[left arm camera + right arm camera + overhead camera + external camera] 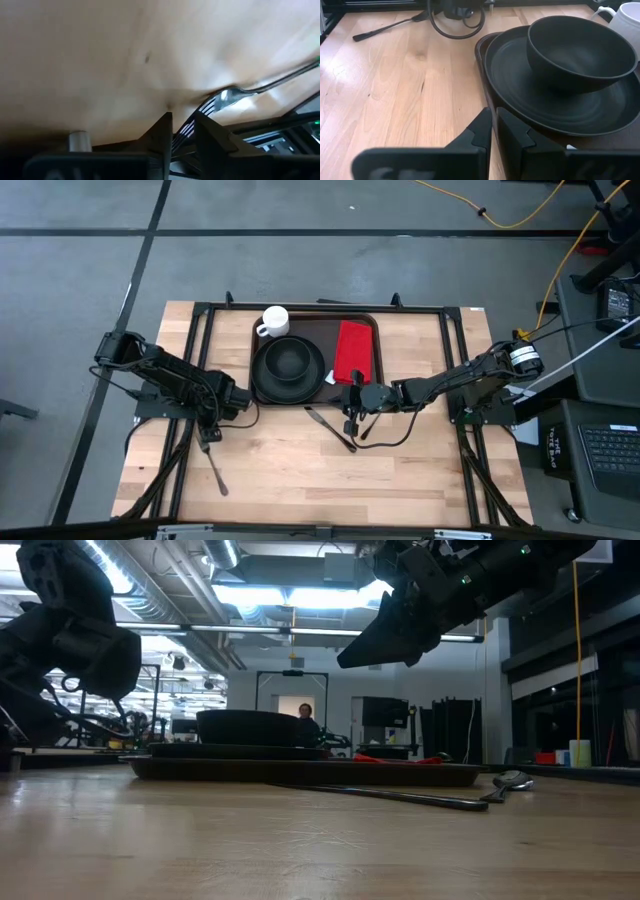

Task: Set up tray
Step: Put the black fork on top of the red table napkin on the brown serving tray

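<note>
The dark brown tray (315, 328) sits at the table's far middle and carries a black plate (262, 375) with a bowl (290, 360), a white mug (275, 320) and a red napkin (353, 350). My left gripper (207, 438) is low over the table, left of the tray, and closing on a fork (216, 472). My right gripper (348, 402) hangs shut and empty above the tray's near rim (482, 55), raised off the table (365, 655). A knife (330, 428) and a spoon (368, 425) lie on the wood below it. My left gripper is closing on the fork's tine end (207, 105); the tines run back between the two fingers (162, 132). The fingers come down at a slant along the fork. Its handle (295, 75) stretches away over the table toward the near edge, lying on the wood (380, 30).
Black frame rails (200, 360) run along the table on both sides of the tray. Bare wood (300, 480) spreads across the near half. Cables loop beside each gripper (457, 27). A person (305, 720) shows far behind the table.
</note>
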### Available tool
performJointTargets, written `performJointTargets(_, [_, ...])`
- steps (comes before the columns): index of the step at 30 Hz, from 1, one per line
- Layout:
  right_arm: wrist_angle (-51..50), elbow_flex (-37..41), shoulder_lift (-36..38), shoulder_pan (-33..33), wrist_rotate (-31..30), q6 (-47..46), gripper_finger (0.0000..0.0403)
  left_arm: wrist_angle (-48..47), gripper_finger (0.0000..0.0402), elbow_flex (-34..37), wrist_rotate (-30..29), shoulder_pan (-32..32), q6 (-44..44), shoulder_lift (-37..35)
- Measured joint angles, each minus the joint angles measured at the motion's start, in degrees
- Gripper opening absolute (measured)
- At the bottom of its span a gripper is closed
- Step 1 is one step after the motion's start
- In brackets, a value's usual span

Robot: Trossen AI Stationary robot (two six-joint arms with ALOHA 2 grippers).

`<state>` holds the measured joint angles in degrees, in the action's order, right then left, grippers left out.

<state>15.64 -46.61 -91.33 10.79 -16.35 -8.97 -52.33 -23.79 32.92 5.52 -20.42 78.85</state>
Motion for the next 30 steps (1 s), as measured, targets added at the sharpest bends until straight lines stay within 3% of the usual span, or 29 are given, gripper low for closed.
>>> performJointTargets(7, [-0.01,0.00,0.00,0.01,0.00,0.00,0.0032,0.41,0.0012,-0.02,3.69,0.00,0.93,-0.02])
performJointTargets(13, [0.00,0.00,0.00,0.01,-0.01,0.03,0.0032,1.17,0.0004,-0.02,7.16,0.00,0.78,-0.02])
performJointTargets(30, [-0.02,0.00,0.00,0.02,-0.01,0.20,0.0032,12.13,0.0001,-0.83,1.69,0.00,-3.24,0.02])
